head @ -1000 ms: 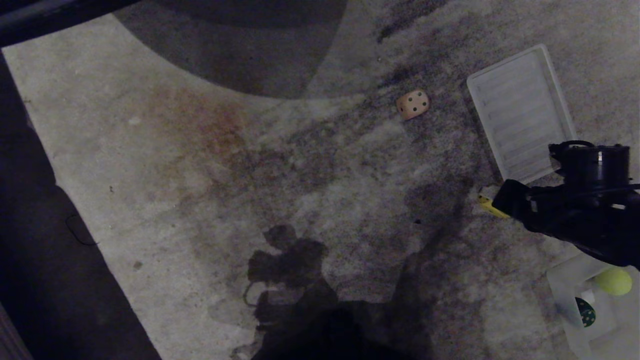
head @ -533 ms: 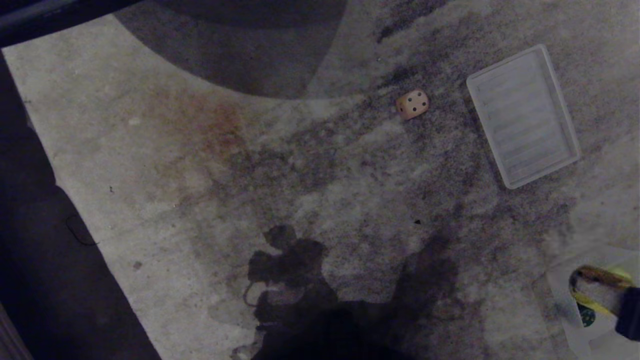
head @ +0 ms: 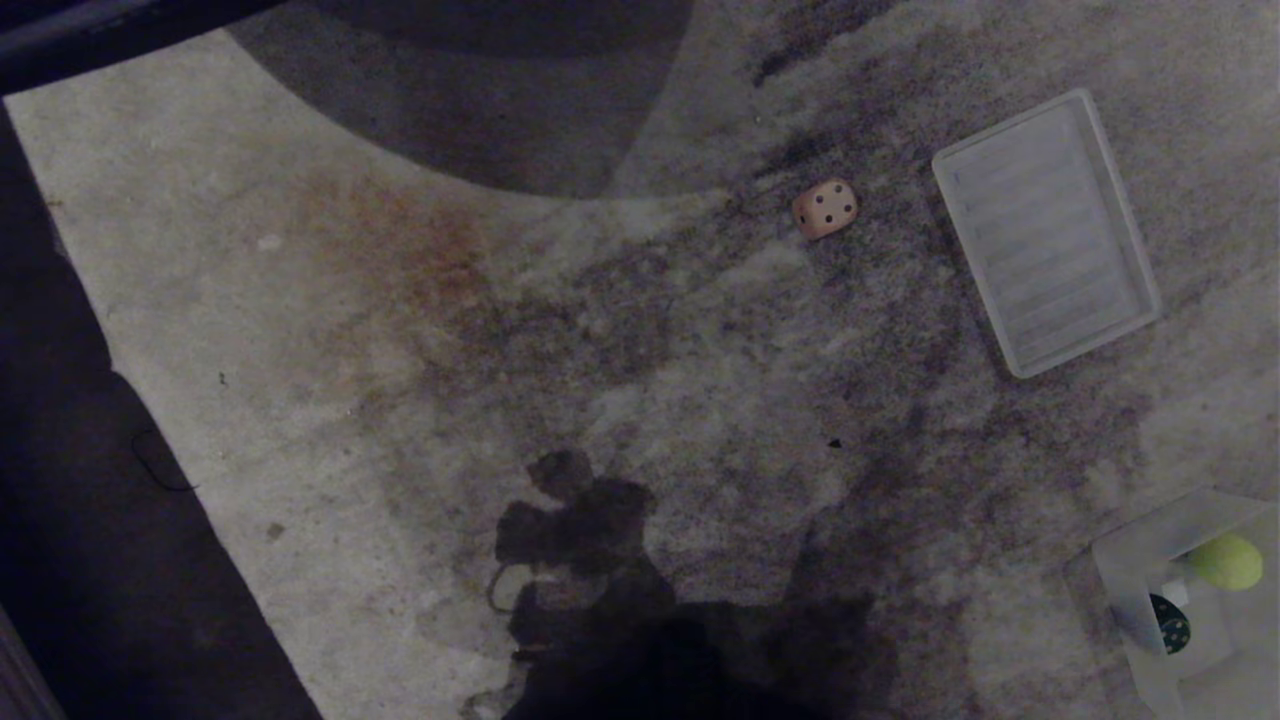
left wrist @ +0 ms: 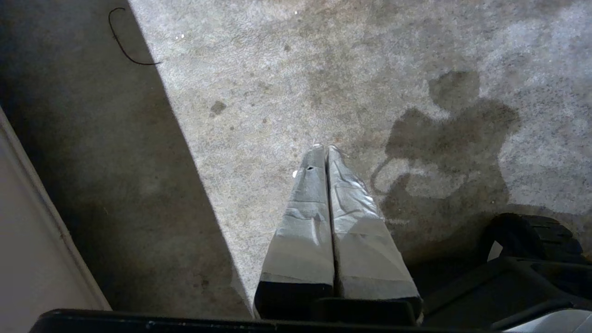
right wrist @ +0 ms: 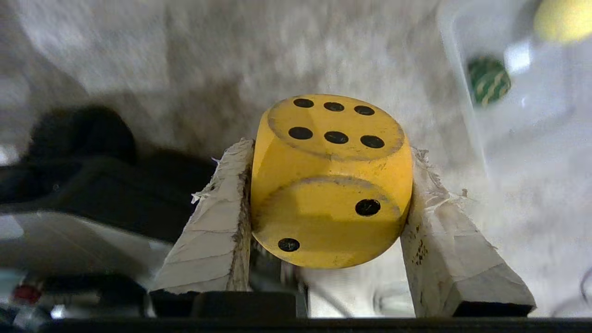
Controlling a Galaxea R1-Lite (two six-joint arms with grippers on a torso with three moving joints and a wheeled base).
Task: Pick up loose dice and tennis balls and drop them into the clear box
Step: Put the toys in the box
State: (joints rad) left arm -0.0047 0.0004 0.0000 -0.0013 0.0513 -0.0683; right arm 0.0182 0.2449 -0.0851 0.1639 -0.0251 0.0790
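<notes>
Smooth round-cornered yellow die (right wrist: pixel 330 180) clamped between frayed padded right gripper (right wrist: pixel 329 152) fingers | left gripper (left wrist: pixel 326 150) pressed closed over mottled carpet (left wrist: pixel 277 69)

The clear box (head: pixel 1130 560) runs off the head view's corner — its green die (head: pixel 1168 624) half hidden.

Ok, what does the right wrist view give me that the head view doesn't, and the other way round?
Only the right wrist view shows the right hand, shut on the yellow die, six dots facing the camera; that hand is outside the head view. Only the head view shows the tan die loose on the carpet, with the ribbed lid lying apart from it, nearer the robot's right. Both show the clear box holding the dark green die and a tennis ball.
</notes>
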